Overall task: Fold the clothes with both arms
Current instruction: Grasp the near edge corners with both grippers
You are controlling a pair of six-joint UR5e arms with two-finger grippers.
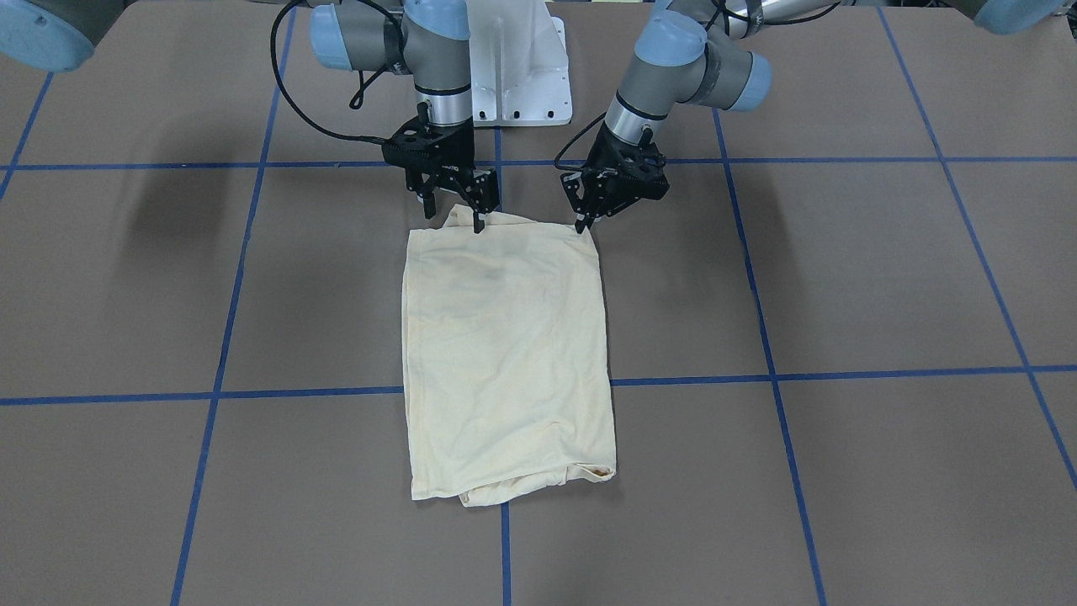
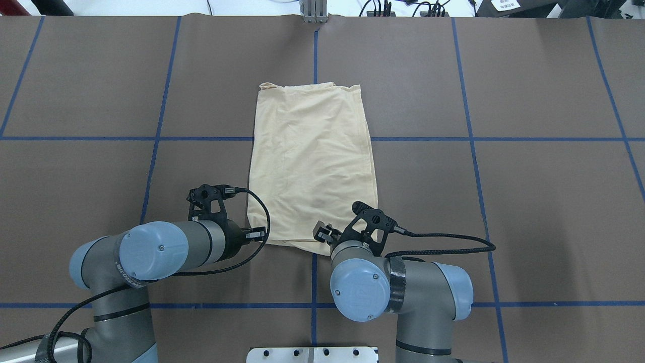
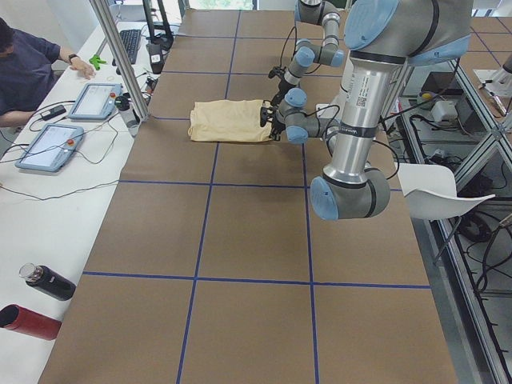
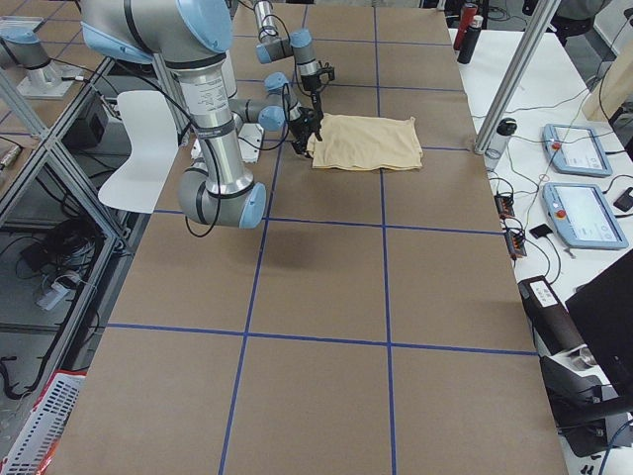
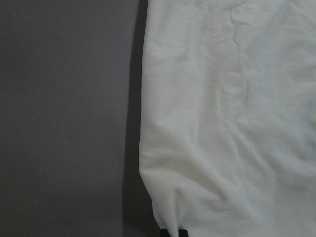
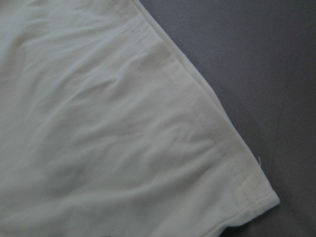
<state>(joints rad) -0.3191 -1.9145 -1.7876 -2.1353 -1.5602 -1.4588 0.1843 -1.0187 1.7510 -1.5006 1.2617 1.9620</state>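
The pale cream-yellow T-shirt (image 1: 505, 353) lies folded into a long rectangle on the brown table, sleeves tucked in and print hidden. It also shows in the overhead view (image 2: 312, 151) and fills both wrist views (image 5: 227, 123) (image 6: 98, 123). My left gripper (image 1: 580, 224) is at the shirt's near corner on my left, its fingers together on the cloth edge; a dark fingertip (image 5: 170, 233) shows under the cloth. My right gripper (image 1: 454, 215) stands over the other near corner with its fingers apart, one fingertip (image 1: 478, 224) touching the cloth. That hemmed corner (image 6: 256, 197) lies flat.
The table (image 2: 504, 201) is covered in brown paper with blue tape lines. The white pedestal (image 1: 517, 76) stands between the arms. An operator (image 3: 24, 72) sits by tablets on the far side, and two bottles (image 3: 36, 300) stand on the side bench.
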